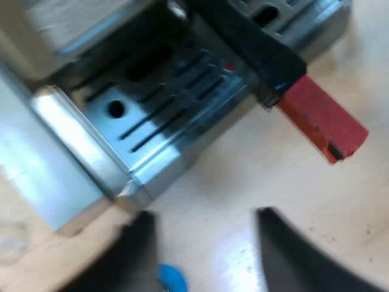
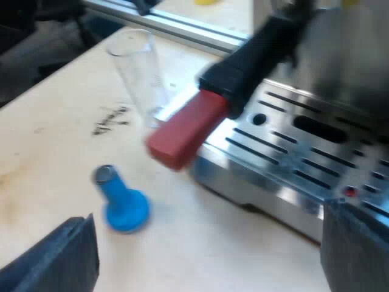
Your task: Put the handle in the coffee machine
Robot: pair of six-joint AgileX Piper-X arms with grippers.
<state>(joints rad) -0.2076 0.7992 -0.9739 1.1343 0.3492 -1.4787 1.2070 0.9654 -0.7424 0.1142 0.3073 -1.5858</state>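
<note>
- Although neither tool grips it, the handle (image 1: 255,42) juts out from the front of the machine (image 1: 67,152), above the slotted tray (image 1: 152,109). Its red end (image 1: 319,118) hangs past the tray's edge over the table (image 1: 273,182).
- The left tool (image 1: 203,219) hovers low over the table near the tray's corner. Its fingers are partly open with nothing between them, and a blue tamper (image 1: 173,280) peeks out just beside it.
- The right tool (image 2: 206,243) is spread wide and likewise empty, facing the tray. The tamper stands on the table near it, and a clear glass (image 2: 140,73) stands beyond the red end.
- The handle looks rigid, and its hidden metal head probably makes it front-heavy. The dark grip seems smooth, so it could slip under a light pinch.
- The best hold is probably across the dark part just behind the red end, which gives leverage for twisting.
- Whether the head is locked in or only resting there, I cannot tell.
</note>
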